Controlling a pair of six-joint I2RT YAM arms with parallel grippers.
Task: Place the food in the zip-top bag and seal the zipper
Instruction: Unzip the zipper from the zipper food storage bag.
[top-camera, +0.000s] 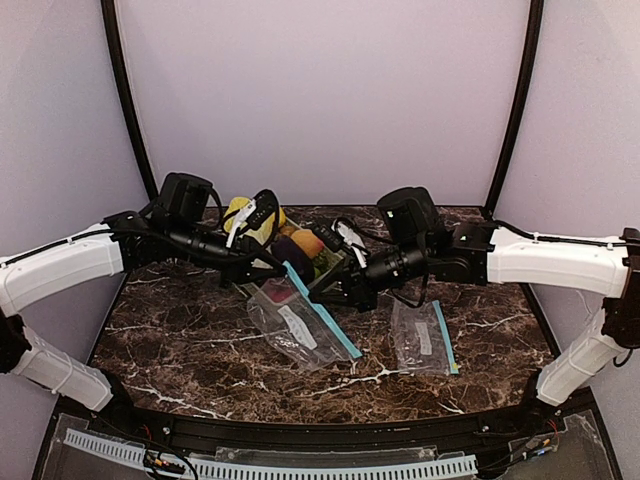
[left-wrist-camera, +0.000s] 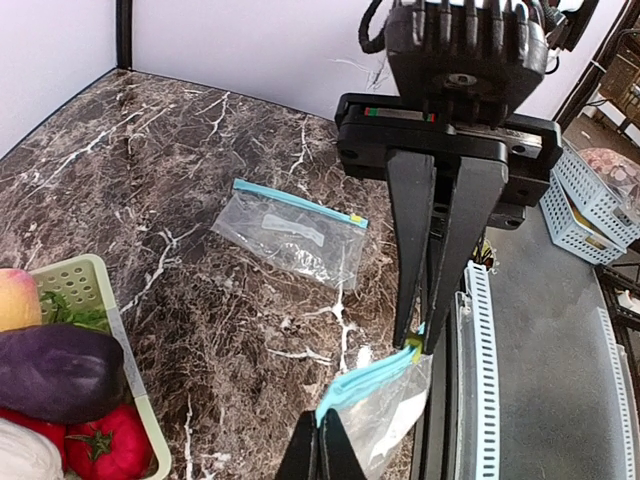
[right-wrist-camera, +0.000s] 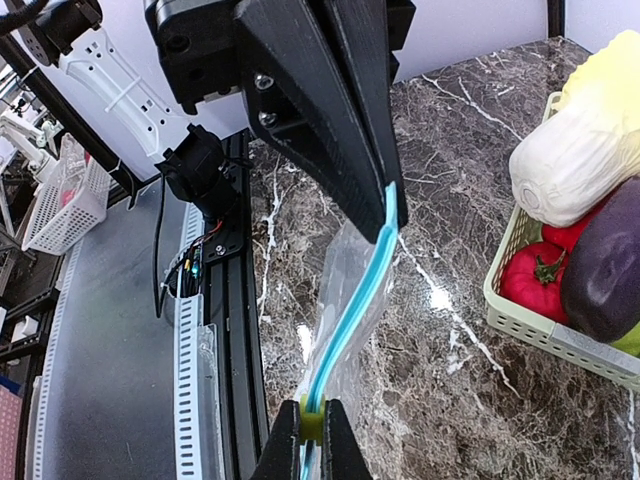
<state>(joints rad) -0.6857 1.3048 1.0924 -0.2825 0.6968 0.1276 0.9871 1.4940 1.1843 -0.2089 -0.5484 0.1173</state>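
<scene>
Clearly, left gripper (left-wrist-camera: 320, 445) and right gripper (right-wrist-camera: 312, 425) are both clamped on the blue zipper (right-wrist-camera: 362, 280) of the zip-top bag (left-wrist-camera: 385, 415) over the worktop (left-wrist-camera: 200, 200). The eggplant (left-wrist-camera: 55, 370) lies in the basket (left-wrist-camera: 90, 275). The mouth seems sealed: part its lips gently, evenly.

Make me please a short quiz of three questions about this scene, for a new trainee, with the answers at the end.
1. True or false: the left gripper and the right gripper are both shut on the zipper edge of the held bag.
2. Where is the second bag? A: hanging from the left gripper. B: flat on the table, on the right arm's side. C: inside the held bag.
3. How many food pieces are inside the held bag?

Key: 1 true. 2 B. 3 none; the eggplant and the peach lie in the basket.
</scene>
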